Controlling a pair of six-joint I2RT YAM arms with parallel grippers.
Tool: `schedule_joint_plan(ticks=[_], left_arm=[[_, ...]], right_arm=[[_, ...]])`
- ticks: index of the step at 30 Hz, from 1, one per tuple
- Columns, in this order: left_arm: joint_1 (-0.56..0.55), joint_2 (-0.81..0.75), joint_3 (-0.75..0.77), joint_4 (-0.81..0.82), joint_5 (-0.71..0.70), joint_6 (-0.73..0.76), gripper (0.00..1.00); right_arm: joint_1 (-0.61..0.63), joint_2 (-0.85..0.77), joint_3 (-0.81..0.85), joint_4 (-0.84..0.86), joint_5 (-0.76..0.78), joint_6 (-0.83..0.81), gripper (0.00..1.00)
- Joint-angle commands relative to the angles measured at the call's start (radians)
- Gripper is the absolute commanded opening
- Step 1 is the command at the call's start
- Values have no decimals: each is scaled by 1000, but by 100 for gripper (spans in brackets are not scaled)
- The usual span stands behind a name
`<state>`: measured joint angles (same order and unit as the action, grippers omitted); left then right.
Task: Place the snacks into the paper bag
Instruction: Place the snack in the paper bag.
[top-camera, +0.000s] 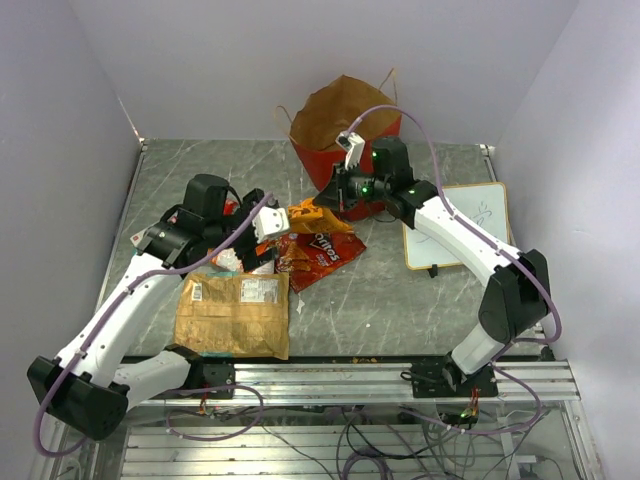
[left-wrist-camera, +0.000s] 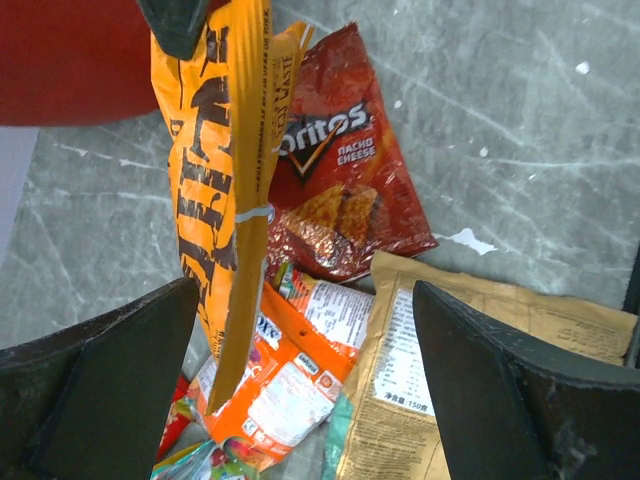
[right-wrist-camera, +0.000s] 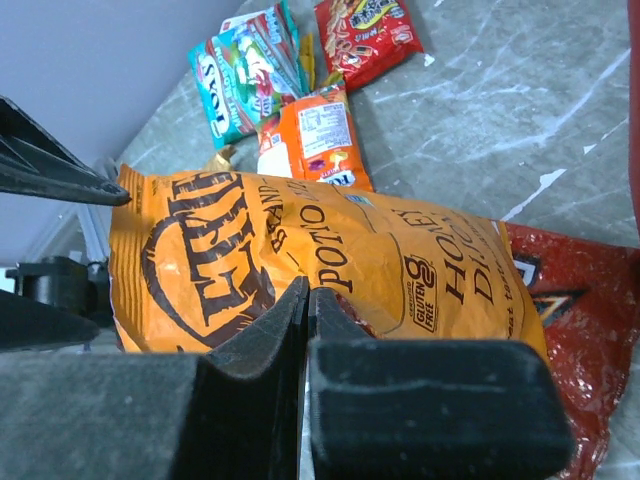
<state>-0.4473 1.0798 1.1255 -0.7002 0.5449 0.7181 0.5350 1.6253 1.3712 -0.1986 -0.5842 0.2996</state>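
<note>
- Grey marbled surface (top-camera: 420, 290) is carrying the whole scene, with pale lilac walls closing in around it.
- Orange-yellow chip bag (top-camera: 318, 216) is hanging clear of the surface by its top edge. In the left wrist view its long axis is drooping straight down. It is sitting at about 6 o'clock from the paper bag (top-camera: 345, 120), just beside the red wall.
- Right gripper (right-wrist-camera: 308, 320) is pinching that packet, its jaws pressing together with no gap showing. This arm is the nearer one to the paper bag, whose open mouth is lying at roughly 12 o'clock from it in the top view. The coming move is probably calling for the left gripper to close on the packet and take it from this one.
- Left gripper (left-wrist-camera: 310, 400) is hovering over the pile with its jaws spread wide, holding nothing.
- Red Doritos bag (top-camera: 322, 252) is lying flat just under the hanging packet, and the kraft-brown pouch (top-camera: 233, 315) is lying at 7 o'clock from it.
- Small orange pack (right-wrist-camera: 315, 135), teal-white pack (right-wrist-camera: 235, 75) and red pack (right-wrist-camera: 365, 30) are clustering beneath the left arm.
- Whiteboard (top-camera: 455, 225) is lying apart at 3 o'clock.
</note>
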Motion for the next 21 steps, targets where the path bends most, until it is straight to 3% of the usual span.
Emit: schedule_joint_plan(ticks=[1,7,15,21], left_arm=[[-21,-5,-32,68,-113,61,100],[-33,26,-58,166,-192,112,99],[-46,70,-36,175,-124,136,96],[-54,131,-30,143,-19,154,81]], right_arm=[[-6,29,34,51,-31,85,0],[-5,26,-3,68,-58,80,0],[-3,19,-52,115,-114,99,0],[2,-3,-51,142,-135,93,0]])
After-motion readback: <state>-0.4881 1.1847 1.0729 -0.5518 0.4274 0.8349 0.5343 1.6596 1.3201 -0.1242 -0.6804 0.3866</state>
